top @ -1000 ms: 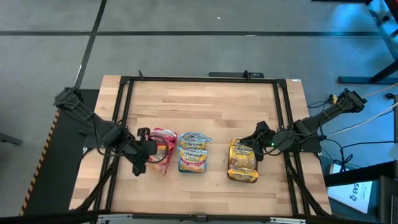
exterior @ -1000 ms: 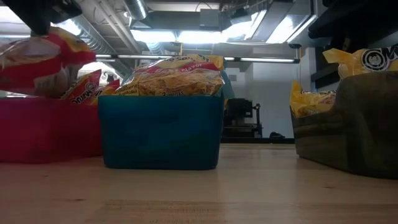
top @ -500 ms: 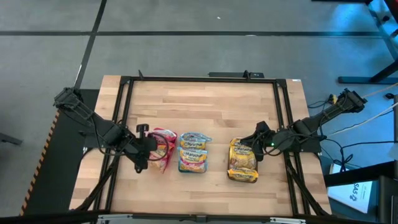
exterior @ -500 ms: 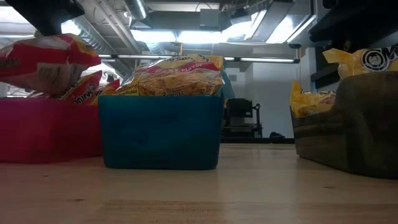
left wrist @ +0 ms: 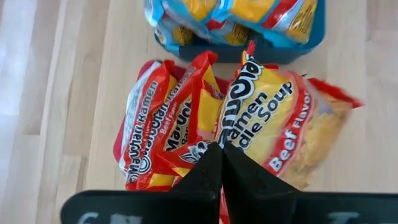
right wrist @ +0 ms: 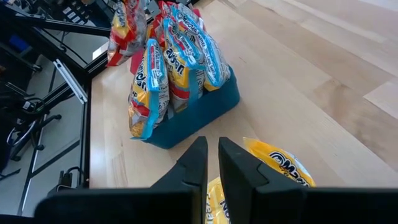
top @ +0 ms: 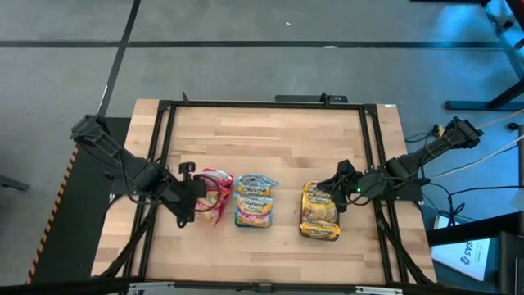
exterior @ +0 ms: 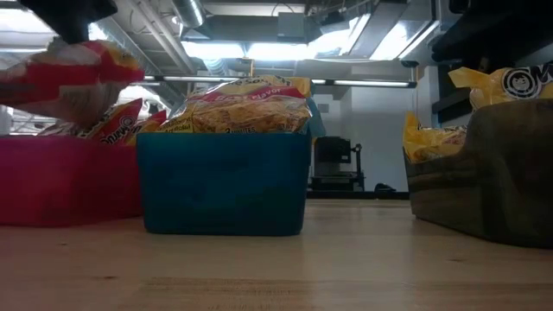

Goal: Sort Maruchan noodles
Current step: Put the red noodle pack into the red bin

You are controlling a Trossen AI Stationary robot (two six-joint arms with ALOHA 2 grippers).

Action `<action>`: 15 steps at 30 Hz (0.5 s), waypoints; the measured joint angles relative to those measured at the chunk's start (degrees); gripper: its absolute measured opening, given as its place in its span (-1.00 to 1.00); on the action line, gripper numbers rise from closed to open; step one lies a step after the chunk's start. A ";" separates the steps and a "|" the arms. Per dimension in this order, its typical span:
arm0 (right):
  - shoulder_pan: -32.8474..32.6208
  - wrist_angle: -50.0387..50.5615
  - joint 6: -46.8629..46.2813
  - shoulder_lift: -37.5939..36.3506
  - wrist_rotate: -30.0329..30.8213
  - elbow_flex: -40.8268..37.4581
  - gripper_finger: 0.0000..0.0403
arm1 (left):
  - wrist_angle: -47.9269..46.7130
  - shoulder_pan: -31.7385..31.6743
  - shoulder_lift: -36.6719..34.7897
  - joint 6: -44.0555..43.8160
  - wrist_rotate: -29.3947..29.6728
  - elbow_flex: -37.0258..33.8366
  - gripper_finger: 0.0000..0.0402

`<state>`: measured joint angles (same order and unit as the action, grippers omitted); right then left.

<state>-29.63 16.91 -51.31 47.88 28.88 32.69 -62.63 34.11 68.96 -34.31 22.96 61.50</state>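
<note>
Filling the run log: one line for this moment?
left gripper: shut on red packet, over red tray | right gripper: waiting above yellow packets

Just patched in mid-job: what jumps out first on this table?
Three colour-sorted clusters of noodle packets in trays across the table's middle: red packets on the left, blue-edged packets in the teal tray beside them, yellow packets farther right. The left gripper is shut on a red beef packet above the red tray; the right gripper hangs over the yellow ones.

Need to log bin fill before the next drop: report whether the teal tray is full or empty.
Full. The teal tray is packed with upright blue-edged packets standing side by side above its rim.
</note>
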 joint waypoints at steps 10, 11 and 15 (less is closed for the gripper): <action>0.02 0.76 0.15 0.02 0.11 0.00 -0.81 | -1.69 0.60 -0.14 -0.06 0.44 2.95 -1.00; 0.02 0.76 0.14 0.02 0.13 0.00 -0.81 | -1.96 0.59 -0.14 -0.06 0.49 2.95 -1.00; 0.02 0.85 -0.90 0.02 0.09 0.00 -0.81 | -3.13 0.59 -0.12 -0.08 1.44 2.95 -1.00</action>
<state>-29.61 17.76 -52.21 47.90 28.97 32.69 -65.76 34.70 68.84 -34.39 24.40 64.45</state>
